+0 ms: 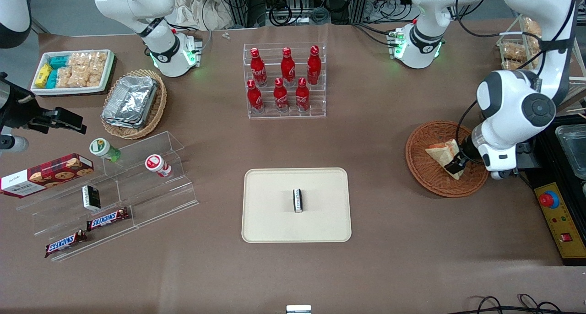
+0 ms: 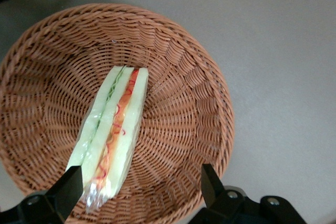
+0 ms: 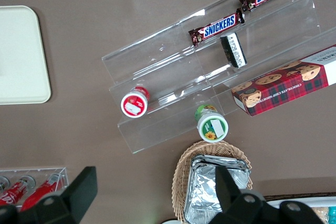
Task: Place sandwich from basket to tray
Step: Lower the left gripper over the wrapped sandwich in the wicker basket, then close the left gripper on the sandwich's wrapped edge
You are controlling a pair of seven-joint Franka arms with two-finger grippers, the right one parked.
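I am moving my gripper [image 2: 139, 192] well above the round reddish-brown woven basket [image 1: 423, 167], and my two black fingers [image 2: 65, 190] are spread wide with nothing between them. The triangle sandwich of pale bread with a red stripe [image 2: 113, 129] is lying in that basket, below my fingers.

My wrist camera is showing the green and red lines in the filling, which the front camera is not showing. The front camera is showing the big flat beige tray [image 1: 270, 213] at nine o'clock from the basket, well apart, with one small black-and-white packet [image 1: 298, 200] on it. At twelve o'clock from the tray, six red bottles [image 1: 287, 67] are standing in a clear rack [image 1: 320, 108].
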